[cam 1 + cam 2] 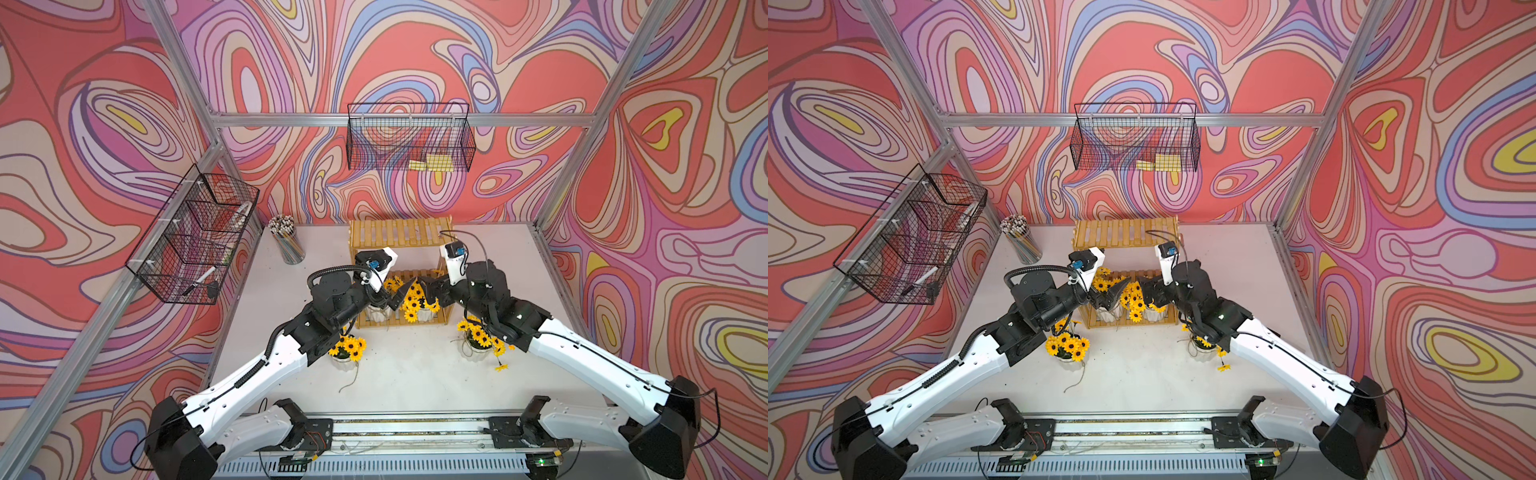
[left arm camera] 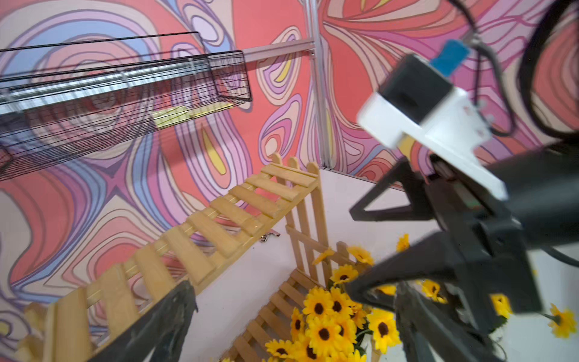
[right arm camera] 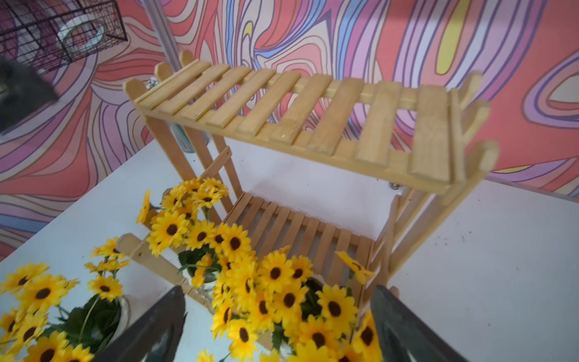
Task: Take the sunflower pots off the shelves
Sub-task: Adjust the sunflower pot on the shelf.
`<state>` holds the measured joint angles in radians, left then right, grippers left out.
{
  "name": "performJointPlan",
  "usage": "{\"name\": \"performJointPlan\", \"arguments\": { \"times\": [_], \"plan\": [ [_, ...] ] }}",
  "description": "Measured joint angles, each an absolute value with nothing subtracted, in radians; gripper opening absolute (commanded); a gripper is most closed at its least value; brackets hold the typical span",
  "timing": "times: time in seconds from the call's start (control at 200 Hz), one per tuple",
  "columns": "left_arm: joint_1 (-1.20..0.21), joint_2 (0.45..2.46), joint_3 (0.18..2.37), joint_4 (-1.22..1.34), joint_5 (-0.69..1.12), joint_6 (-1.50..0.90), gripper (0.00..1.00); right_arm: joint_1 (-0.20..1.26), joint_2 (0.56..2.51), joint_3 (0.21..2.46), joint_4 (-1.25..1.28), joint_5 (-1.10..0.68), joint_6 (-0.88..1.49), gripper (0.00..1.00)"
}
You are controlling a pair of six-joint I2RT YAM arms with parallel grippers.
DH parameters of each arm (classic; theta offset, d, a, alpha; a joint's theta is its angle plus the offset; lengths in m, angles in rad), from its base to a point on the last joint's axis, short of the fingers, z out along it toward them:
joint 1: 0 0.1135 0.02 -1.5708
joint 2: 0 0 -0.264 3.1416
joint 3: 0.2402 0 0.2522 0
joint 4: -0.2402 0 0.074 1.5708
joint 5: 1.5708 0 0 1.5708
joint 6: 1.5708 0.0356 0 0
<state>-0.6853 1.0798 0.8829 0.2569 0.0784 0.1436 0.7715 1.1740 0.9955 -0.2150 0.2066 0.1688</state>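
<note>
On the near part of the white table (image 1: 415,386), two sunflower pots stand clear of the rack. The near-left pot (image 1: 347,353) is partly under the left arm, with a strand of twine (image 1: 351,380) trailing toward the near edge. The near-right pot (image 1: 478,340) is partly under the right arm, with a loose flower (image 1: 501,367) lying just beside it. Farther back, both arms are held high in front of the shelves (image 1: 395,235) from opposite sides. The left gripper (image 1: 400,296) is released, its jaws spread wide in the air above and in front of the blooms, and nothing shows in its grasp. The right gripper (image 1: 424,291) is also released. In the right wrist view its jaws stand wide apart on either side of the flowers of the right shelf pot (image 1: 424,314), but they are held above the pot itself. The left shelf pot (image 1: 376,314) stands beside it on the same tier, partly hidden by the left wrist. At the far left of the table stands a clear cup of pencils (image 1: 287,247). A black wire basket (image 1: 191,237) hangs on the left wall, and a second basket (image 1: 409,137) holding yellow pads (image 1: 430,162) hangs on the far wall.
</note>
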Motion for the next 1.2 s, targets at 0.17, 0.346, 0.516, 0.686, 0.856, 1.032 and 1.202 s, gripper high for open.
{"name": "performJointPlan", "arguments": {
  "times": [0.17, 0.346, 0.516, 0.686, 0.856, 1.032, 1.202],
  "plan": [
    [-0.609, 1.08, 0.922, 0.211, 0.042, 0.075, 1.0, 0.912, 1.174, 0.96, -0.222, 0.292, 0.207, 0.93],
    [-0.569, 1.08, 0.952, 0.184, 0.021, 0.035, 1.0, 0.986, 1.176, 0.892, -0.214, 0.342, 0.283, 0.92],
    [-0.522, 1.059, 0.954, 0.175, 0.018, 0.0, 1.0, 1.061, 1.213, 0.85, -0.197, 0.403, 0.363, 0.92],
    [-0.497, 1.037, 0.954, 0.175, 0.028, -0.013, 1.0, 1.066, 1.269, 0.81, -0.168, 0.437, 0.443, 0.92],
    [-0.477, 1.037, 0.954, 0.176, 0.036, -0.021, 1.0, 1.066, 1.31, 0.789, -0.157, 0.454, 0.5, 0.94],
    [-0.47, 1.046, 0.954, 0.177, 0.045, -0.03, 1.0, 1.065, 1.349, 0.781, -0.139, 0.469, 0.527, 0.95],
    [-0.469, 1.049, 0.954, 0.179, 0.049, -0.031, 1.0, 0.998, 1.384, 0.778, -0.122, 0.427, 0.55, 0.93]
  ]
}}
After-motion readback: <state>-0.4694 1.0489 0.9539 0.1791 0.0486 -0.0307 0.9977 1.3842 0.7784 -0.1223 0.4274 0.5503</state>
